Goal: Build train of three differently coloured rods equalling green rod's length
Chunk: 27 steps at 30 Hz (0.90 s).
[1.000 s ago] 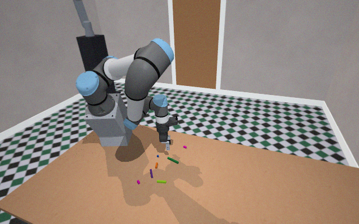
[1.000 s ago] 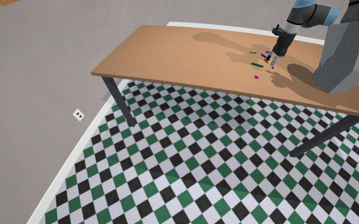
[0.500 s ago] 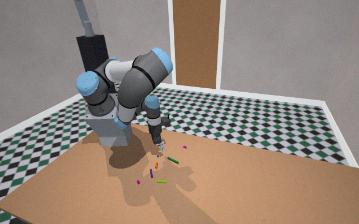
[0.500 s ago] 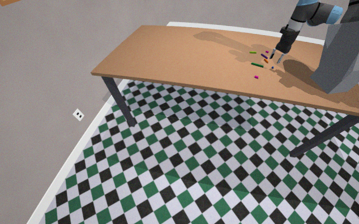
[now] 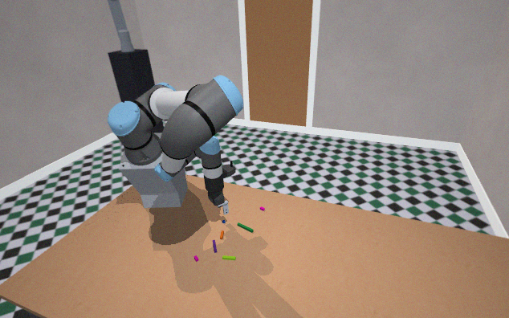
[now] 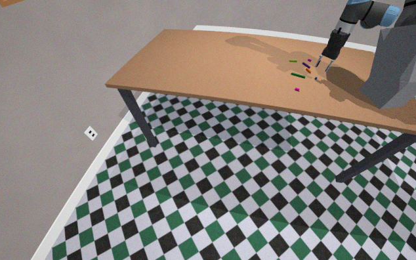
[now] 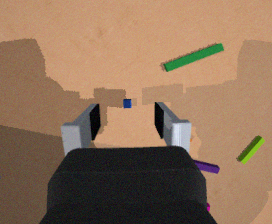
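My gripper (image 6: 323, 67) (image 7: 127, 114) is open and empty, above the table, in the wrist view just short of the small blue rod (image 5: 223, 222) (image 6: 315, 78) (image 7: 127, 103). The green rod (image 5: 245, 227) (image 6: 298, 75) (image 7: 193, 57) lies apart. The orange rod (image 5: 221, 234) (image 6: 308, 70) is mostly hidden by a finger in the wrist view. The purple rod (image 5: 214, 246) (image 6: 306, 65) (image 7: 208, 166) and the lime rod (image 5: 229, 258) (image 6: 292, 61) (image 7: 251, 149) lie apart. One magenta rod (image 5: 196, 258) (image 6: 310, 60) (image 7: 208, 207) is near the purple rod; another magenta rod (image 5: 262, 209) (image 6: 297, 89) lies beyond the green rod.
The wooden table (image 5: 353, 257) (image 6: 207, 65) carries the rods, all separate. The grey robot pedestal (image 5: 162, 193) (image 6: 397, 69) stands at one end of the table. The arm's shadow falls over several rods.
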Each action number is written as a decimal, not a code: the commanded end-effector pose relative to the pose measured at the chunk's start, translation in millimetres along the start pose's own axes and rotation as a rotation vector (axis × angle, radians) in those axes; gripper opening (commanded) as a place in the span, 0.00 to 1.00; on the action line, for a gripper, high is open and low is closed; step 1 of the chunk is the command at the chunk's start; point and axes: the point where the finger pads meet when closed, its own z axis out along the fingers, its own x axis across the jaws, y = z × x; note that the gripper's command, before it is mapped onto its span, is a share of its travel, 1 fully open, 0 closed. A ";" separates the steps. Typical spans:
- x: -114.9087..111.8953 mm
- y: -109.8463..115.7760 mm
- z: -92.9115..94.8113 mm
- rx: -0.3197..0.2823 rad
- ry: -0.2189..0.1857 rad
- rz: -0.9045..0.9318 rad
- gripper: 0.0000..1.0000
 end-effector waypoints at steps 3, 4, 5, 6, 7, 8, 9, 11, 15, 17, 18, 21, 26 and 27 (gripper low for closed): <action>-0.2 1.4 -0.8 0.000 0.001 -0.016 0.54; -0.2 1.4 -0.8 0.000 0.001 -0.016 0.54; -0.2 1.4 -0.8 0.000 0.001 -0.016 0.54; -0.2 1.4 -0.8 0.000 0.001 -0.016 0.54; -0.2 1.4 -0.8 0.000 0.001 -0.016 0.54; -0.2 1.4 -0.8 0.000 0.001 -0.016 0.54; -0.2 1.4 -0.8 0.000 0.001 -0.016 0.54; -0.2 1.4 -0.8 0.000 0.001 -0.016 0.54; -0.2 1.4 -0.8 0.000 0.001 -0.016 0.54; -0.2 1.4 -0.8 0.000 0.001 -0.016 0.54; -0.2 1.4 -0.8 0.000 0.001 -0.016 0.54; -0.2 1.4 -0.8 0.000 0.001 -0.016 0.54; -0.2 1.4 -0.8 0.000 0.001 -0.016 0.54; -0.2 1.4 -0.8 0.000 0.001 -0.016 0.54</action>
